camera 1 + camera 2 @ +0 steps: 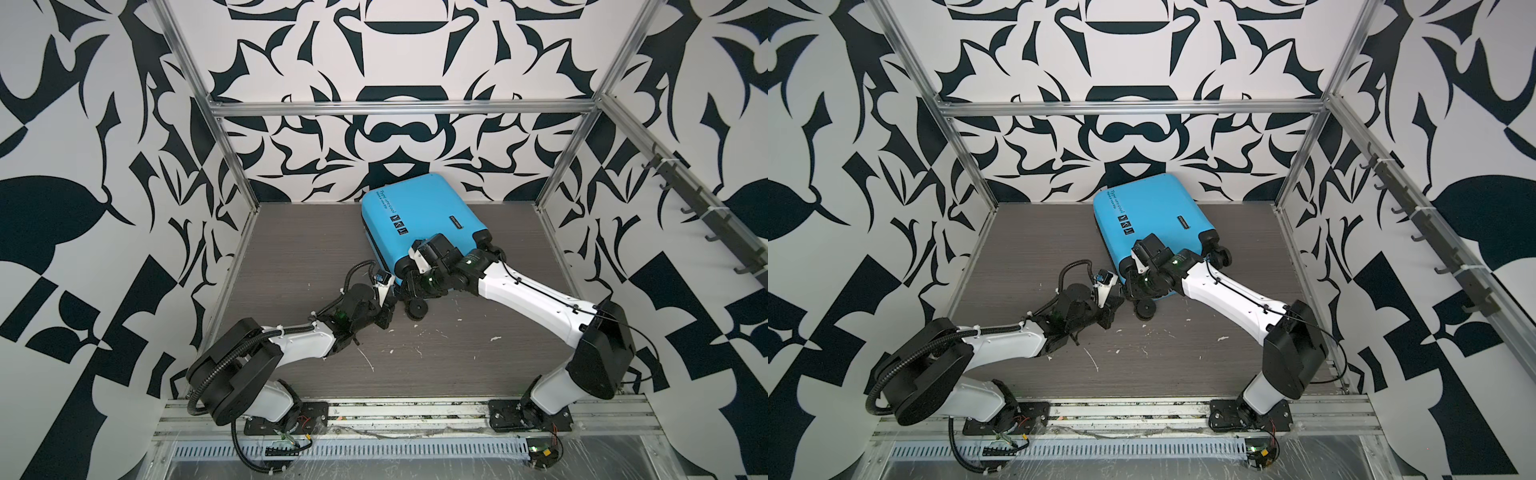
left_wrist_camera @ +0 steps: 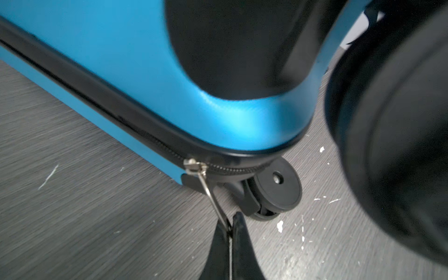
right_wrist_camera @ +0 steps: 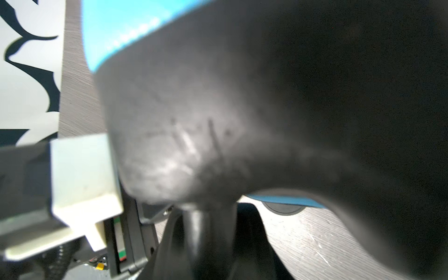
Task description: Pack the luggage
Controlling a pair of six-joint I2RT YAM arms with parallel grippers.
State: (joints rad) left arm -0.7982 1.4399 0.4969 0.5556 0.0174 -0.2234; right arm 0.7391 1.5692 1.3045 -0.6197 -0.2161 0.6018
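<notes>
The bright blue luggage (image 1: 424, 216) (image 1: 1154, 216) lies flat and closed at the back middle of the table, its wheeled end toward me. In the left wrist view the silver zipper slider (image 2: 195, 167) sits at the luggage's (image 2: 135, 72) near corner, beside a black wheel (image 2: 278, 186). My left gripper (image 2: 229, 221) (image 1: 390, 297) (image 1: 1119, 301) is shut on the tip of the thin zipper pull (image 2: 211, 194). My right gripper (image 3: 211, 213) (image 1: 409, 284) (image 1: 1131, 286) is closed round the black stem of a wheel mount (image 3: 218, 121) at that same corner.
The dark wood-grain table (image 1: 299, 249) carries white flecks (image 1: 494, 338). A patterned back wall stands right behind the luggage. Aluminium posts (image 1: 232, 149) frame the sides, and a rail of hooks (image 1: 702, 208) runs along the right wall. A lower wheel (image 1: 417, 309) rests on the table.
</notes>
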